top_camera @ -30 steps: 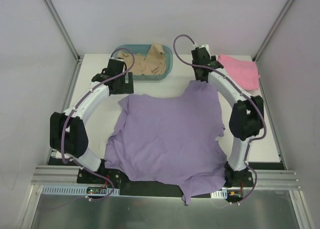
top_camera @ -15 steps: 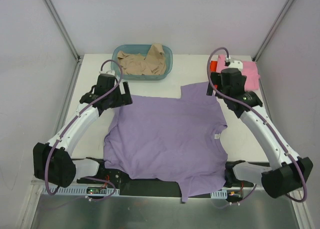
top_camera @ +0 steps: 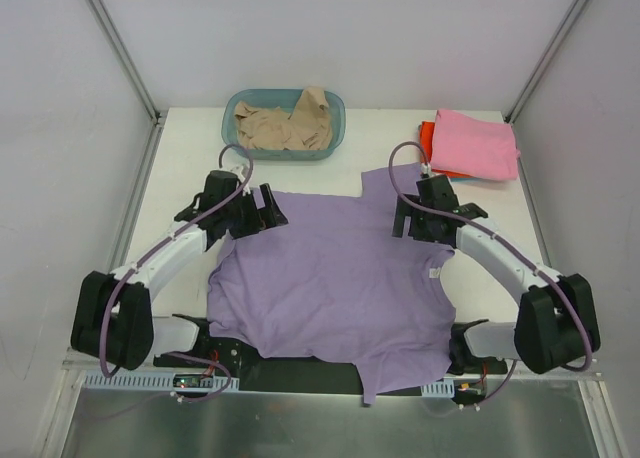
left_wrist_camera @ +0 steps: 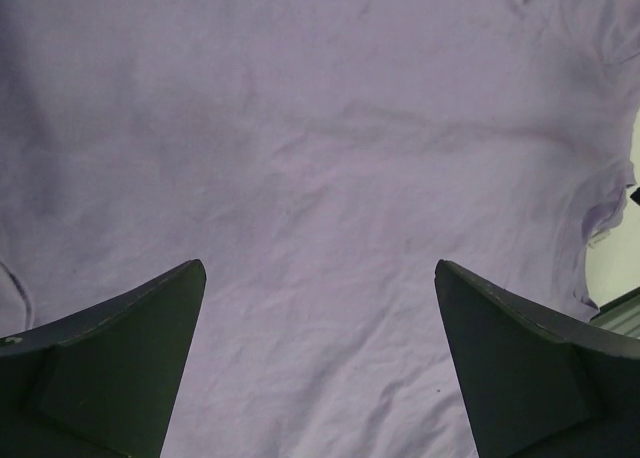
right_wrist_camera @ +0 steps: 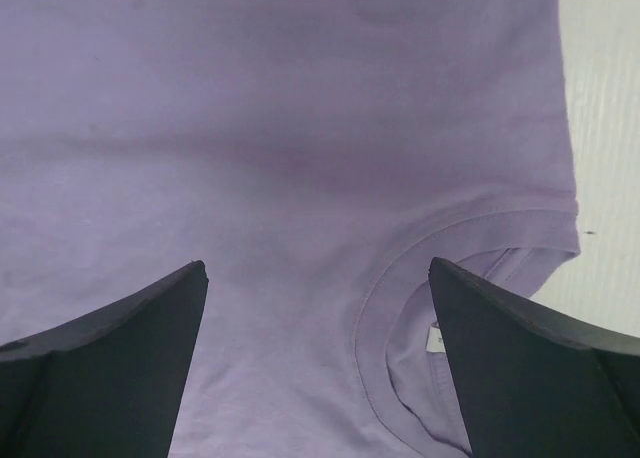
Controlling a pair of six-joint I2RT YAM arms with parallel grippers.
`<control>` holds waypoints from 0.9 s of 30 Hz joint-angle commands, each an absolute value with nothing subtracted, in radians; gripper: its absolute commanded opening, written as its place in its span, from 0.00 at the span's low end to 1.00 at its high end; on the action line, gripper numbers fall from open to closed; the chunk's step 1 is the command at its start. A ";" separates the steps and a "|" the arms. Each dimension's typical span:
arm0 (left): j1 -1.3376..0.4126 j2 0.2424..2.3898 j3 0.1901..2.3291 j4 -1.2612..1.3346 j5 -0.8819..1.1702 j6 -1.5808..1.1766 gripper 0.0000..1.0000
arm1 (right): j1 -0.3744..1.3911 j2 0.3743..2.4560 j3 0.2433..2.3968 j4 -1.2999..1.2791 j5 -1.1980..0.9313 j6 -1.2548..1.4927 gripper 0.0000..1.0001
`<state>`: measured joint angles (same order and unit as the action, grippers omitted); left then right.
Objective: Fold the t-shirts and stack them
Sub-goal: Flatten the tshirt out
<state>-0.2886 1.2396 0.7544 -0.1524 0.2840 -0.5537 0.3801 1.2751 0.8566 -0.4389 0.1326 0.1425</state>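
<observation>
Soft wrinkled lavender tee (top_camera: pixel 335 288) lies flat mid-frame; left tool (top_camera: pixel 272 208) and right tool (top_camera: pixel 402 218) gape empty; right wrist shows curved collar (right_wrist_camera: pixel 368 323)

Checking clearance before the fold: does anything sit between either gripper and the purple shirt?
Nothing visible does. The left gripper and right gripper hang open just above the purple shirt; basket and pink stack lie apart at the far edge.

Lavender t-shirt (top_camera: pixel 330 278); pink t-shirt (top_camera: pixel 478 143); orange-red t-shirt (top_camera: pixel 427 138); beige t-shirt (top_camera: pixel 285 126); translucent teal basket (top_camera: pixel 338 128); white table (top_camera: pixel 190 148).
</observation>
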 commanded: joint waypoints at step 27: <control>-0.063 1.568 1.141 -0.431 -0.117 -0.549 0.99 | 0.342 1.585 1.019 -0.488 0.152 0.195 0.97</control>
